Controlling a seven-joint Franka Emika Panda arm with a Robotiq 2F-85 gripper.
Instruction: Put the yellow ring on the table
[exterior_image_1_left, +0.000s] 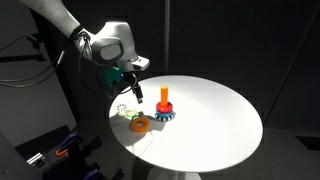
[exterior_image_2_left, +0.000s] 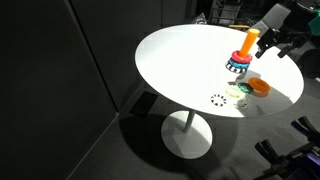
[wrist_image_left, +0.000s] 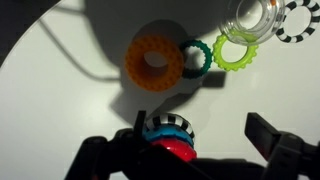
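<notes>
Yellow ring (wrist_image_left: 153, 62) is seen lying flat on the table (exterior_image_1_left: 215, 120), near its edge and just beside a dark green ring (wrist_image_left: 195, 55). Gripper (wrist_image_left: 193, 138) is held clear of it with jaws spread wide and nothing clamped. Stacking toy (exterior_image_1_left: 165, 108) is framed between them.

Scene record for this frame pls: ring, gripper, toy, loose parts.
yellow ring: flat on the table, off the post
gripper: open, empty, above the table, beside the stacking toy
on toy: red ring
beside yellow ring: small dark green ring, lime green ring
other loose parts: clear ring, black-and-white ring
</notes>
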